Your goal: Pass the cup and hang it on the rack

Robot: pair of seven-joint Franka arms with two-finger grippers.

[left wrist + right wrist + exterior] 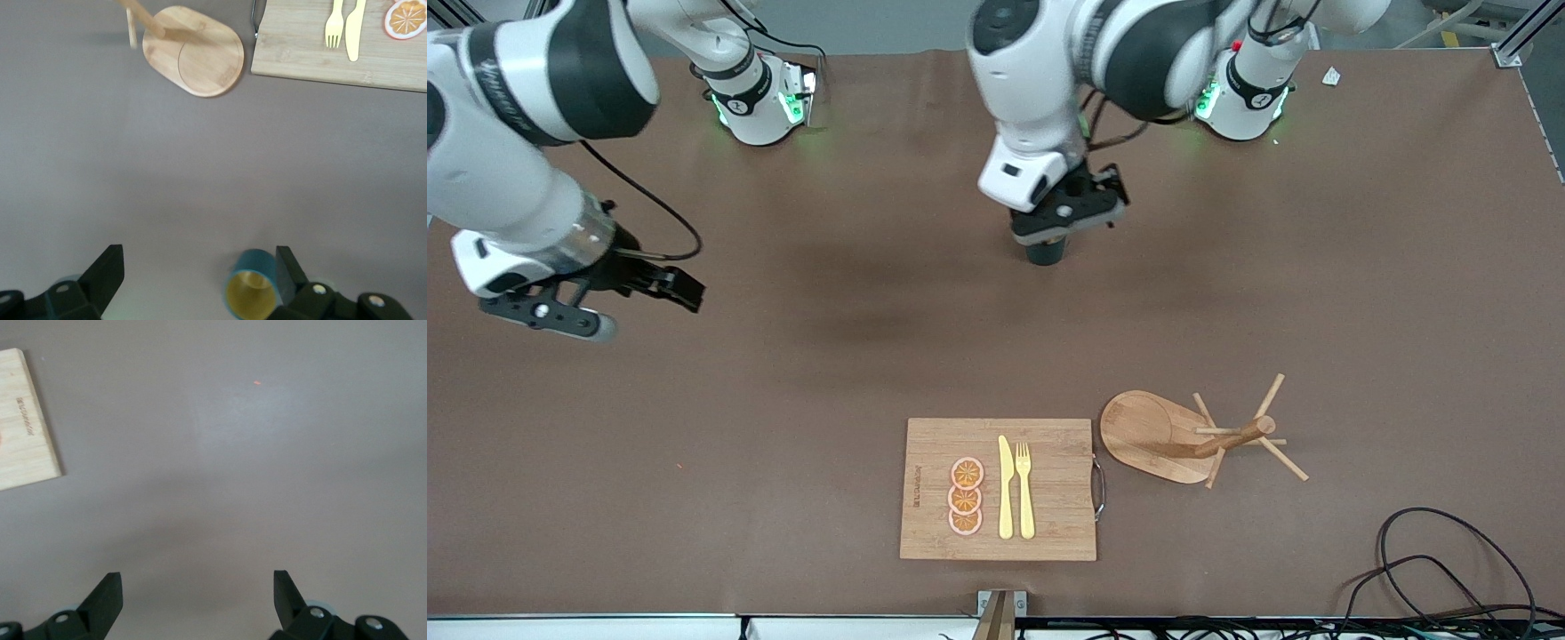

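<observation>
Left gripper (1060, 233): we are seeing it hanging over the middle of the table, its fingers (107, 270) spread wide apart and gripping nothing.
Cup (252, 285): in the left wrist view we are seeing it standing upright on the table (783, 373), its yellow inside showing; whether either of the spread fingers is touching it we cannot tell. In the front view only its dark lower part is peeking out beneath the gripper.
Right gripper (618, 298): we are seeing it hanging over the right arm's end of the table, fingers (105, 595) apart, with only bare table beneath it. This arm is moving.
Rack (1192, 436): we are seeing it standing on its oval base, nearer to the front camera than the cup and toward the left arm's end of the table, its pegs sticking out from the central post, with nothing hanging on them. It is well apart from the cup.
Cutting board (1000, 489): we are seeing it lying just beside the rack, toward the right arm's end from it, its metal handle facing the rack's base.
On the board: three orange slices (966, 496) are lying in a row, and beside them a yellow knife (1006, 487) and a yellow fork (1024, 489) are lying side by side.
Cables (1449, 569): we are seeing black loops lying at the table's near corner, at the left arm's end.
</observation>
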